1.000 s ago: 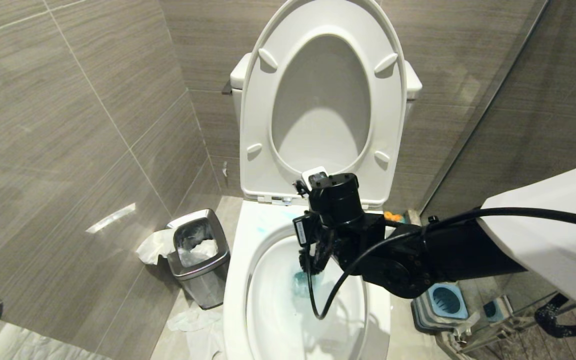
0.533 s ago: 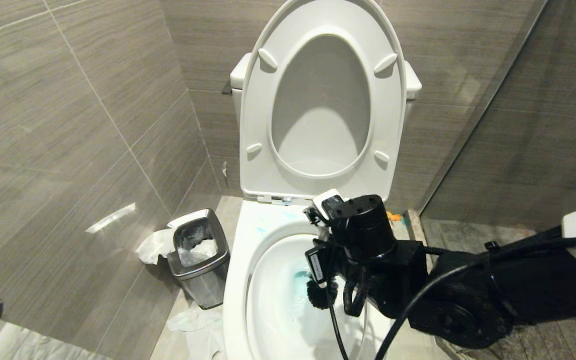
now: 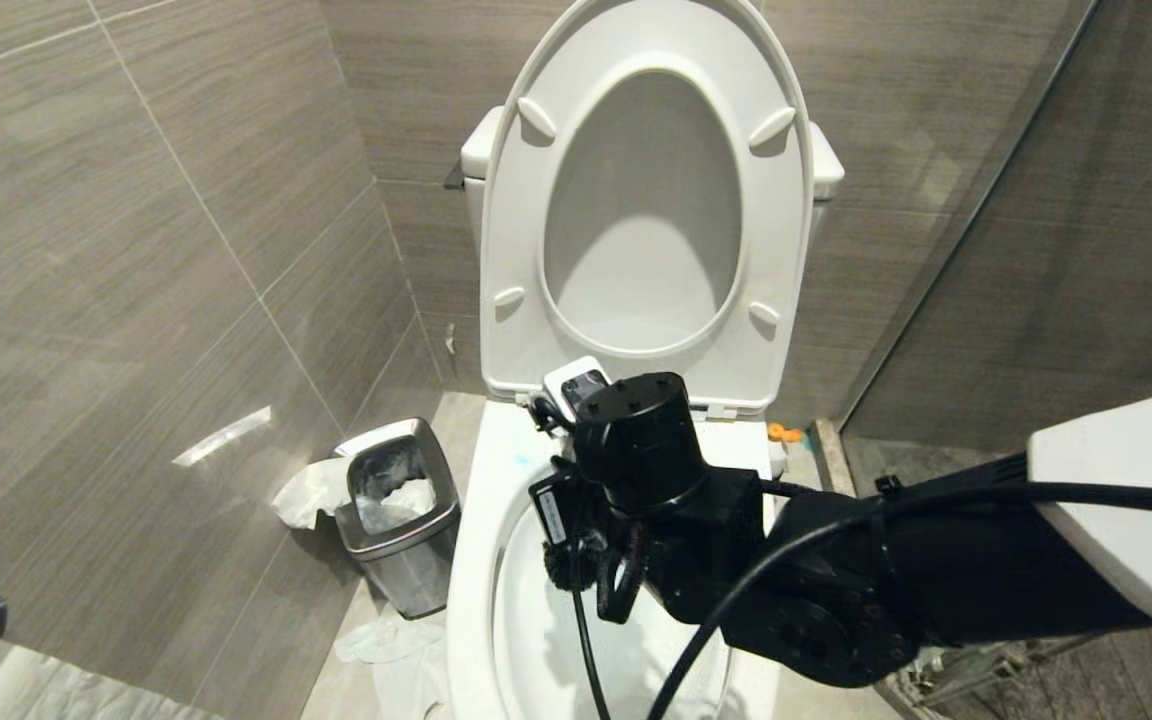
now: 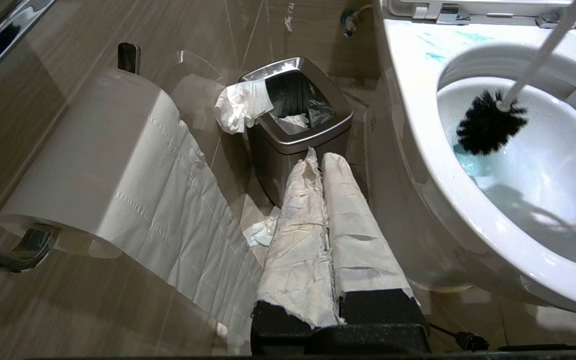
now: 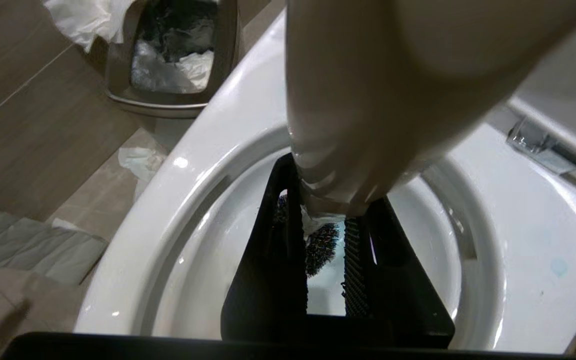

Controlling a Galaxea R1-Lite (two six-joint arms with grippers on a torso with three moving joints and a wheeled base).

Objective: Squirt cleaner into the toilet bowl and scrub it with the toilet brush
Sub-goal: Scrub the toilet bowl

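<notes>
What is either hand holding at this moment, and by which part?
The right hand grips the toilet brush by the white handle, near its flared upper end. The left hand holds nothing, shut and paper-wrapped.

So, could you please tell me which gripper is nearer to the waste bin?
Right. The left gripper hangs by the toilet paper, short of the waste bin; the right gripper is over the toilet bowl, holding the toilet brush.

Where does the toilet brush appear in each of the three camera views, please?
Head view: the toilet brush shows its black head low at centre, under the right gripper.
Left wrist view: upper right, bristles against the bowl wall.
Right wrist view: centre, handle clamped between black fingers.
Shared landmark: the steel waste bin.
</notes>
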